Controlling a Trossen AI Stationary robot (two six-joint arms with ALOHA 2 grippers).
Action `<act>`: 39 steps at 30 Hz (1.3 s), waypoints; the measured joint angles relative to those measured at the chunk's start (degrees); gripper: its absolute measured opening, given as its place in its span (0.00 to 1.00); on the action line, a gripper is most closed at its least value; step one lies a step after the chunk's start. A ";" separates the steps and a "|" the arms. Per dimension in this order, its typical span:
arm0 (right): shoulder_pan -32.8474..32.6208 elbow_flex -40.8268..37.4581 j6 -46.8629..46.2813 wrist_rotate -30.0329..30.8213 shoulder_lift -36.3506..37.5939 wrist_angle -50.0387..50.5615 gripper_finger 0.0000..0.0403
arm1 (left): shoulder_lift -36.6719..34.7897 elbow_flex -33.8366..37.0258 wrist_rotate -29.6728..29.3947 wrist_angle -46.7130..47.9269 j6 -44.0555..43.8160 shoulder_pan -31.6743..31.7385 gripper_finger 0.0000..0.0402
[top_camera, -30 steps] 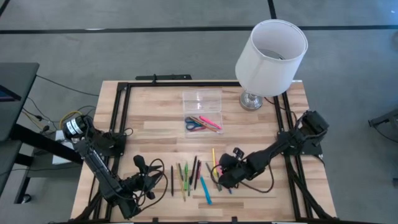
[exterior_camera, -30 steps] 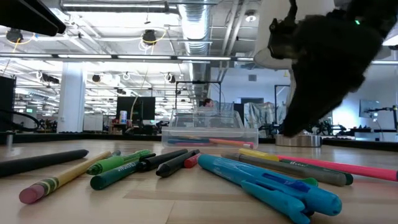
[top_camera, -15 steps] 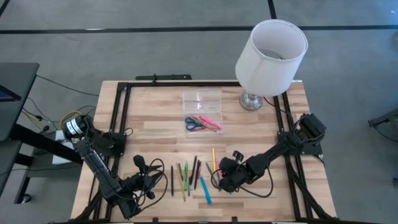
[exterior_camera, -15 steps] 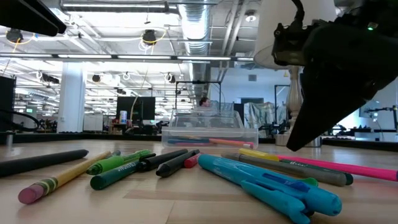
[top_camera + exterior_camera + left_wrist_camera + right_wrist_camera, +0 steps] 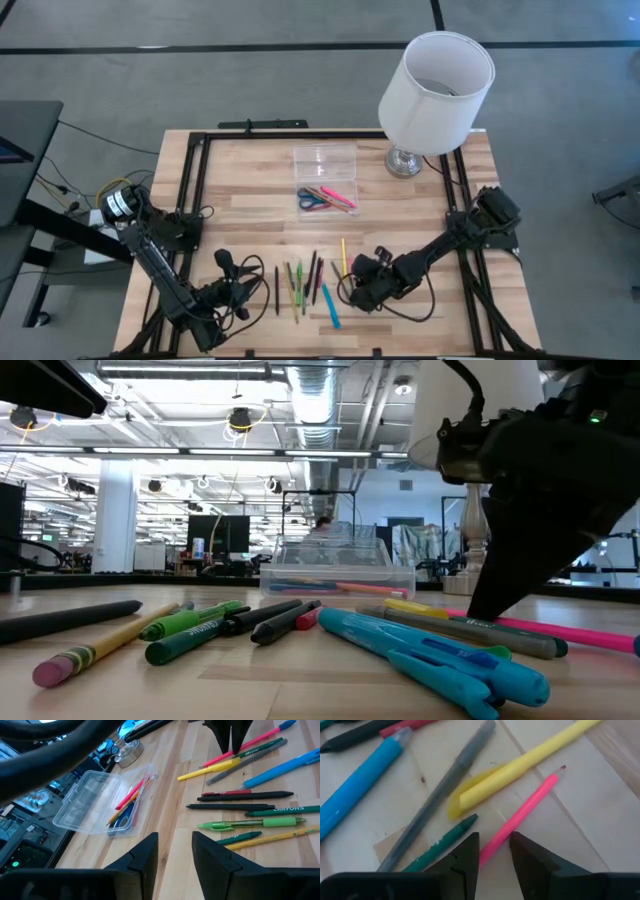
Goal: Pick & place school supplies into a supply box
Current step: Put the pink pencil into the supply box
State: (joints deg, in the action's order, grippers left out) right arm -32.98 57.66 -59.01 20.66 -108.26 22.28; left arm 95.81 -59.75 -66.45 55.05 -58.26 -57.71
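From above, the clear supply box (image 5: 324, 161) sits mid-tabletop (image 5: 250, 190) just beside the white lamp (image 5: 435, 85), scissors (image 5: 312, 200) and pink markers (image 5: 342, 197) lying inside the box, while the right end effector (image 5: 352, 292) is low over the loose pens (image 5: 305, 280) and the left end effector (image 5: 232, 290) waits beside them. In the right wrist view its fingers (image 5: 462, 857) stand narrowly parted, straddling a pink pen (image 5: 520, 817) beside a yellow one (image 5: 525, 762), not gripping. The left wrist view shows that end effector's fingers (image 5: 145, 855) apart, holding nothing.

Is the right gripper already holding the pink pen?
No: in the right wrist view the right gripper has open fingers on either side of the pink pen, which lies flat on the table.
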 joint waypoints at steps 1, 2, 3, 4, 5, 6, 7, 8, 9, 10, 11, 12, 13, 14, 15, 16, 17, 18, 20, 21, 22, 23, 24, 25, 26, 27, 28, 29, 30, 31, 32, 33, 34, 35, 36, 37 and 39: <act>0.04 0.06 -0.84 -0.79 0.02 0.98 0.26 | 0.00 0.00 -0.01 -0.02 0.00 0.00 0.28; 0.08 0.08 -1.80 -1.67 0.06 2.30 0.26 | 0.00 0.01 0.00 0.00 0.00 0.00 0.28; 0.10 0.08 -2.74 -2.46 0.09 3.67 0.25 | 0.00 0.02 0.00 0.00 0.00 0.00 0.28; 0.08 0.10 -3.62 -3.15 0.15 4.63 0.24 | 0.00 0.02 0.00 0.00 0.00 0.00 0.28; 0.17 0.13 -4.28 -3.81 0.21 5.47 0.24 | 0.00 0.02 0.00 0.00 0.00 0.00 0.28; 0.33 0.14 -4.82 -4.42 0.23 5.97 0.23 | 0.00 0.02 0.00 0.00 0.00 0.00 0.28; 0.60 0.14 -5.10 -4.77 0.26 6.12 0.22 | 0.00 0.02 0.01 0.00 0.00 0.00 0.28; 0.75 0.14 -5.21 -5.20 0.47 6.20 0.21 | 0.00 0.02 0.02 -0.02 0.00 0.00 0.28; 0.91 0.14 -5.22 -5.72 0.66 6.38 0.21 | 0.00 0.02 0.02 0.00 0.00 0.00 0.28; 1.12 0.35 -5.23 -6.29 0.69 6.72 0.20 | 0.00 0.02 0.02 0.00 0.00 0.00 0.28; 1.42 0.70 -5.23 -6.83 0.67 7.28 0.19 | 0.00 0.02 0.02 0.00 0.00 0.00 0.28; 1.78 1.23 -5.20 -7.53 0.61 8.24 0.18 | 0.00 0.02 0.02 0.00 0.00 0.00 0.28; 2.18 1.86 -5.20 -8.45 0.55 9.47 0.17 | 0.00 0.02 0.00 0.00 0.00 0.00 0.28; 2.62 2.43 -5.22 -9.69 0.51 10.85 0.17 | 0.00 0.02 0.00 0.00 -0.02 0.00 0.28; 3.08 2.90 -5.21 -11.03 0.49 12.21 0.16 | 0.00 0.02 0.00 0.00 -0.01 0.00 0.28; 3.52 3.30 -5.15 -12.24 0.49 13.35 0.16 | 0.00 0.02 -0.01 0.00 0.00 0.00 0.28; 3.93 3.64 -5.05 -13.37 0.47 14.29 0.15 | 0.00 0.02 0.00 0.00 0.00 0.00 0.28; 4.28 3.86 -4.93 -14.31 0.45 14.95 0.15 | 0.00 0.02 0.00 0.00 0.00 0.00 0.28; 4.77 4.26 -3.95 -15.67 0.43 16.07 0.14 | 0.00 0.02 -0.02 0.00 0.00 0.00 0.28; 4.95 4.34 -3.42 -16.05 0.43 16.33 0.13 | 0.00 0.02 -0.01 0.00 0.00 0.00 0.28; 5.05 4.39 -2.57 -16.40 0.43 16.44 0.13 | 0.00 0.02 -0.03 0.00 0.00 0.00 0.28; 5.17 4.39 -1.76 -16.66 0.43 16.48 0.12 | 0.00 0.02 -0.03 0.00 0.00 0.00 0.28; 5.24 4.39 -0.91 -16.77 0.43 16.52 0.11 | 0.00 0.02 -0.03 0.00 -0.01 0.00 0.28; 5.24 4.39 -0.18 -16.76 0.36 16.57 0.09 | 0.00 0.02 -0.03 0.00 0.00 0.00 0.28; 5.23 4.39 0.58 -16.70 0.36 16.65 0.07 | 0.00 0.02 -0.03 0.00 0.00 0.00 0.28; 5.22 4.39 1.10 -16.69 0.36 16.70 0.05 | 0.00 0.02 -0.03 0.00 0.00 0.00 0.28; 5.22 4.41 1.65 -16.66 0.36 16.73 0.03 | 0.00 0.02 -0.03 0.00 0.00 0.00 0.28; 5.22 4.43 2.13 -16.59 0.36 16.73 0.02 | 0.00 0.02 -0.03 0.00 -0.02 0.00 0.28; 5.19 4.43 2.41 -16.46 0.36 16.73 0.01 | 0.00 0.02 -0.05 0.00 -0.01 0.00 0.28; 5.17 4.43 2.52 -16.32 0.36 16.73 0.02 | 0.00 0.02 -0.05 0.00 -0.01 0.00 0.28; 5.17 4.43 2.71 -16.14 0.36 16.75 0.02 | 0.00 0.02 -0.05 0.00 0.00 0.00 0.28; 5.17 4.43 3.39 -15.95 0.36 16.75 0.02 | 0.00 0.02 -0.05 0.00 -0.02 0.00 0.28; 5.14 4.43 4.24 -15.64 0.36 16.77 0.02 | 0.00 0.02 -0.05 0.00 -0.01 0.00 0.28; 5.11 4.43 5.14 -15.27 0.36 16.78 0.02 | 0.00 0.02 -0.05 -0.01 -0.01 0.00 0.28; 5.11 4.43 6.05 -15.02 0.36 16.79 0.01 | 0.00 0.02 -0.05 0.00 -0.01 0.00 0.28; 5.11 4.43 7.22 -14.83 0.36 16.79 0.01 | 0.00 0.02 -0.05 0.00 0.00 0.00 0.28; 5.11 4.43 9.05 -14.40 0.36 16.81 0.01 | 0.00 0.02 -0.05 0.00 0.00 0.00 0.28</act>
State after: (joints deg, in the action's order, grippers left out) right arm -27.88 62.08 -49.97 6.26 -107.90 39.09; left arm 95.81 -59.72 -66.50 55.05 -58.26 -57.71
